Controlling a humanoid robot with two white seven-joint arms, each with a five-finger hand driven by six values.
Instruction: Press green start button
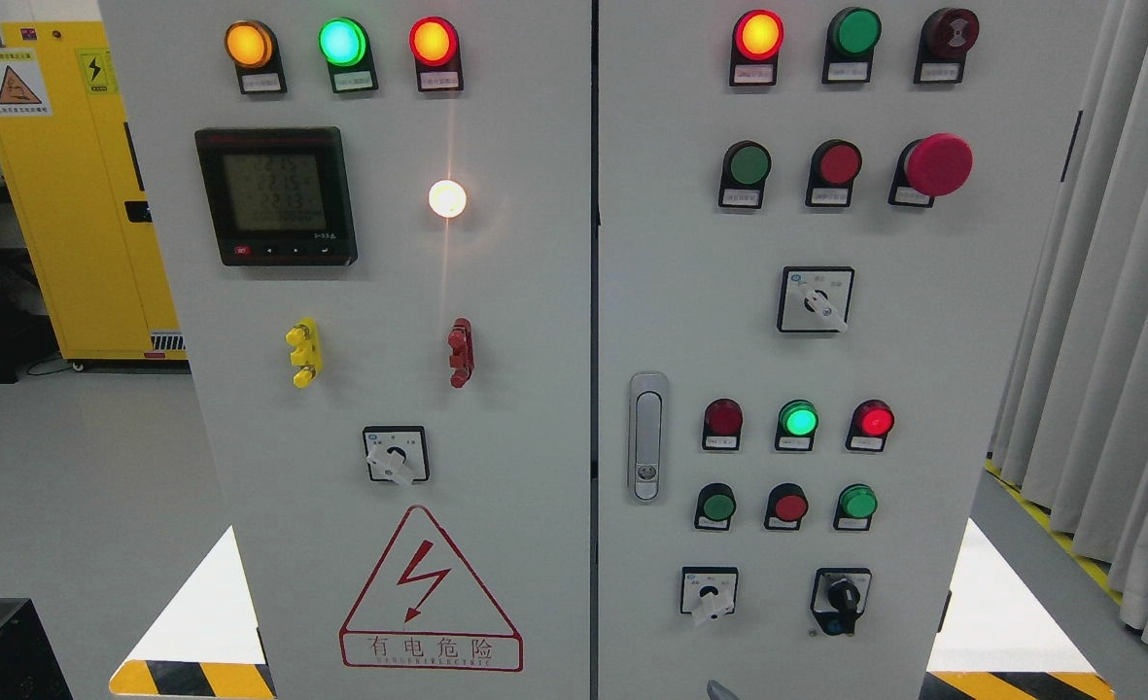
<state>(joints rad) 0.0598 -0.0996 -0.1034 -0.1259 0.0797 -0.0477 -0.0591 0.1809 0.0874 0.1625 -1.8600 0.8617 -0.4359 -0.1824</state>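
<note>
industrial plant room: electrical control cabinet (554, 389)

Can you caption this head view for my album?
Grey control cabinet with lit lamps, green button awaiting a press; just a robot fingertip visible at the bottom edge.

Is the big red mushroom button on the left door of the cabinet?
No, the big red mushroom button sits on the right door, at its upper right, beside a flat red button.

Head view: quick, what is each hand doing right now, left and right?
Left hand: not in view, state cannot be told.
Right hand: just a fingertip in view at the bottom edge, state cannot be told.
</note>
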